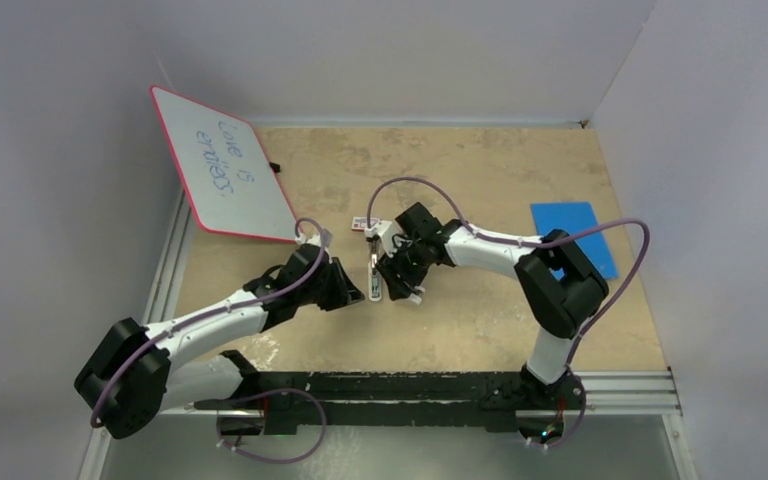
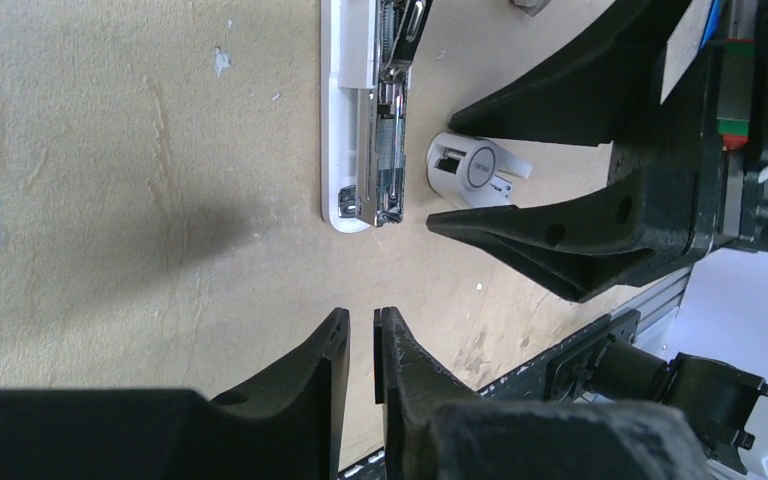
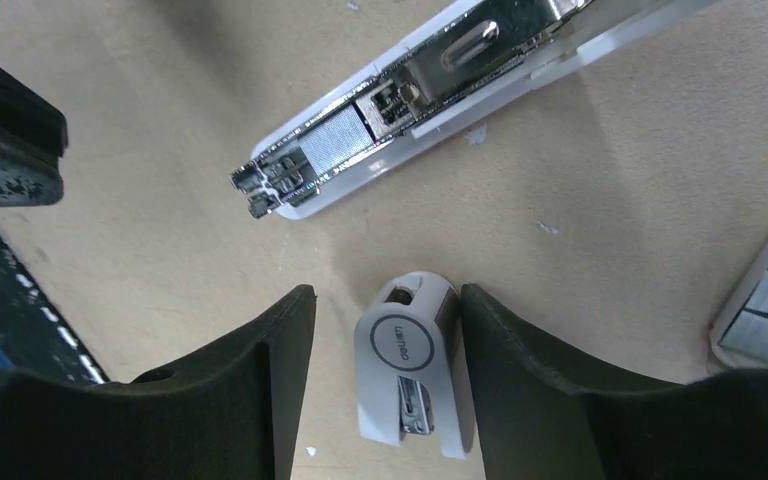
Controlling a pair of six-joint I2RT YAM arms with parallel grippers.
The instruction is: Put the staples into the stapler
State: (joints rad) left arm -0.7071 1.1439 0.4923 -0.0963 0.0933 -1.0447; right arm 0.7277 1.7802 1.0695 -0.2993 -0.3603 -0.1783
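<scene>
The white stapler point(image 1: 373, 277) lies open on the table, its metal channel facing up. The staples point(image 3: 335, 135), a grey ribbed block, sit in the channel near its front end, also seen in the left wrist view point(image 2: 390, 150). My right gripper point(image 3: 385, 295) is open, its fingers on either side of a small white piece with a round logo point(image 3: 410, 365), which stands beside the stapler's front end; the right finger is against it. My left gripper point(image 2: 362, 318) is just short of the stapler's front end, fingers almost together, with nothing between them.
A red-and-white little box point(image 1: 362, 223) lies just beyond the stapler. A tray of grey staple strips point(image 3: 765, 300) shows at the right edge. A whiteboard point(image 1: 225, 165) leans at the back left and a blue sheet point(image 1: 572, 235) lies at the right. A black rail point(image 1: 440, 385) runs along the near edge.
</scene>
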